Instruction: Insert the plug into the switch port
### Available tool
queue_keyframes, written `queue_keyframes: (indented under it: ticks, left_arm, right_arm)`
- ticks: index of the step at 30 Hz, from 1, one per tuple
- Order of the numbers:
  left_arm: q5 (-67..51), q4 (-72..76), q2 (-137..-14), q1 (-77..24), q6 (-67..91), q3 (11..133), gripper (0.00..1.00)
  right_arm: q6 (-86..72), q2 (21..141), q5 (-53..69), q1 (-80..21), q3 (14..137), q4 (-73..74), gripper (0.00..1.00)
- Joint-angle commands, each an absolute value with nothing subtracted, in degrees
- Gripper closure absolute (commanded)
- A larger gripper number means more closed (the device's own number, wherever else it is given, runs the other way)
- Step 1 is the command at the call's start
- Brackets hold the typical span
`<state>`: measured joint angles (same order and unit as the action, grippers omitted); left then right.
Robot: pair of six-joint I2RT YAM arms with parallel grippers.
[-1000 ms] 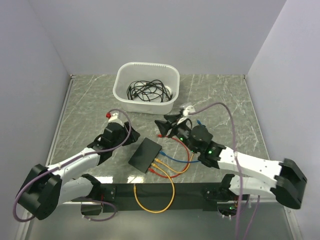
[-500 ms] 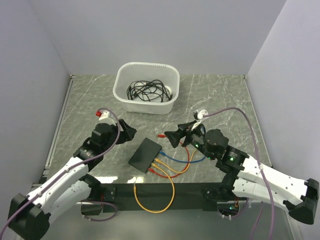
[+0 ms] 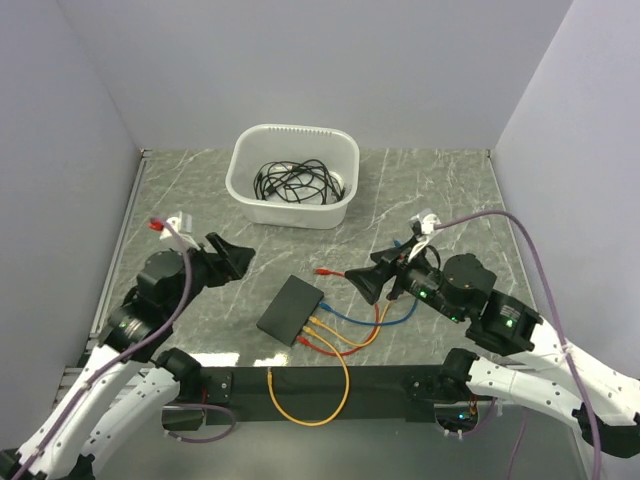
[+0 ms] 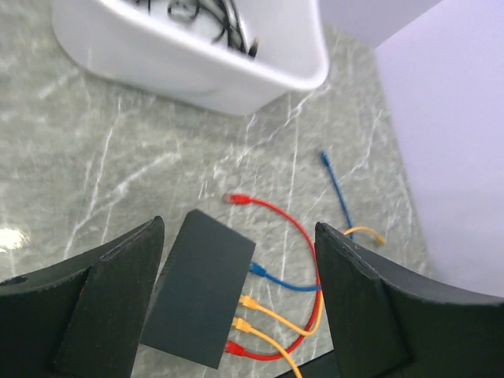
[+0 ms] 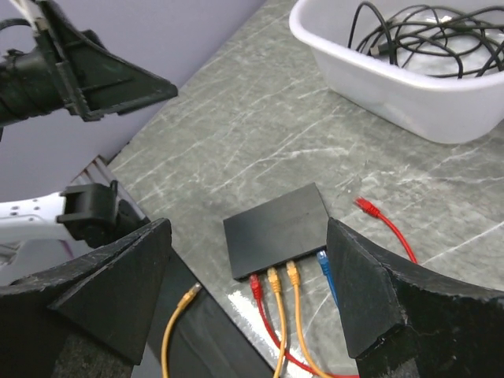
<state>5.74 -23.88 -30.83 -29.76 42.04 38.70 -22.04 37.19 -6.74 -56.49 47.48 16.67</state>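
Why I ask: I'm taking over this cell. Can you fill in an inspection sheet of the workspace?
Surface: grey marbled table, flat.
Job's things: black switch lies flat with four plugs seated; loose red plug lies on the table beside it, not inserted.
Clutter: white tub holding black cords.
Grippers: left gripper and right gripper open, empty, apart from the switch.
Cables: coloured cables trail from the switch; yellow loop lies by the arm bases.
Surroundings: plain walls; nothing else seen.

Grey marbled tabletop [image 3: 455,190] between plain lilac walls [image 3: 400,70].
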Motion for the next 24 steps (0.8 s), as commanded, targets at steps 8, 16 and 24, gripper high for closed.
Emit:
queue_keyframes:
  ticks: [8, 16, 24]
  left_arm:
    - [18.64, -34.99, -19.45, -29.44, 35.61, 45.62, 0.13]
    - [19.52, -33.14, -9.86, -29.44, 35.77, 43.51, 0.03]
    - [19.16, -32.87, -8.00, -29.44, 36.03, 42.98, 0.01]
  right_arm:
    - [-19.08, 35.68, 2.00, -56.86, 61.17, 33.29, 0.11]
    - [-15.82, 34.02, 4.32, -56.87, 63.98, 44.11, 0.11]
    - [-15.38, 24.27, -5.97, -56.78, 65.13, 51.68, 0.07]
